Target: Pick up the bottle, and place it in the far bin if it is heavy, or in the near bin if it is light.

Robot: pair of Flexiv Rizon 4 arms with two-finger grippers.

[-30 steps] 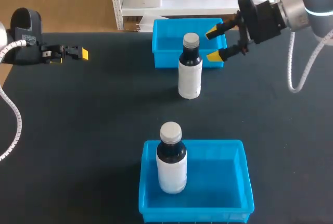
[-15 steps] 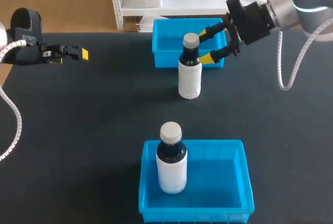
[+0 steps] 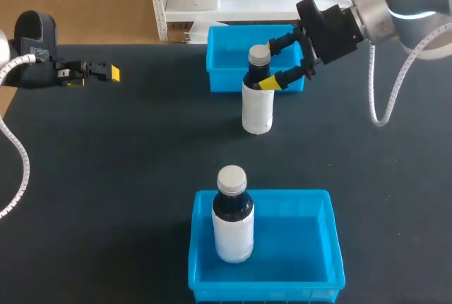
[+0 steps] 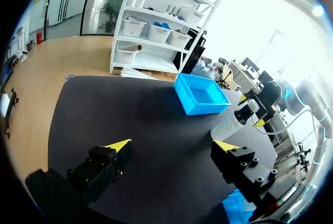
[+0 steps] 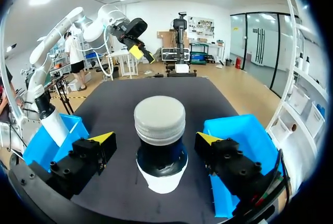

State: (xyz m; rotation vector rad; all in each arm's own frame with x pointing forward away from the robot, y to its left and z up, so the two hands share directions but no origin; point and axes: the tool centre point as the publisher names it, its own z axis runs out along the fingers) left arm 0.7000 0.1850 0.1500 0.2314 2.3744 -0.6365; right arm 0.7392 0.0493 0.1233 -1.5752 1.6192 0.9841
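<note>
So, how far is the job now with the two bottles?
Done: the first bottle stands in the near bin. In hand: the right gripper is open around the neck of the second bottle, on the table in front of the far bin; no grip yet. To do: close, lift, judge weight, place it in a bin. The left gripper is open, off to the side.

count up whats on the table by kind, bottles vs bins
bottles: 2, the loose bottle and the bottle in a bin
bins: 2, the far bin and the near bin
total: 4
</note>
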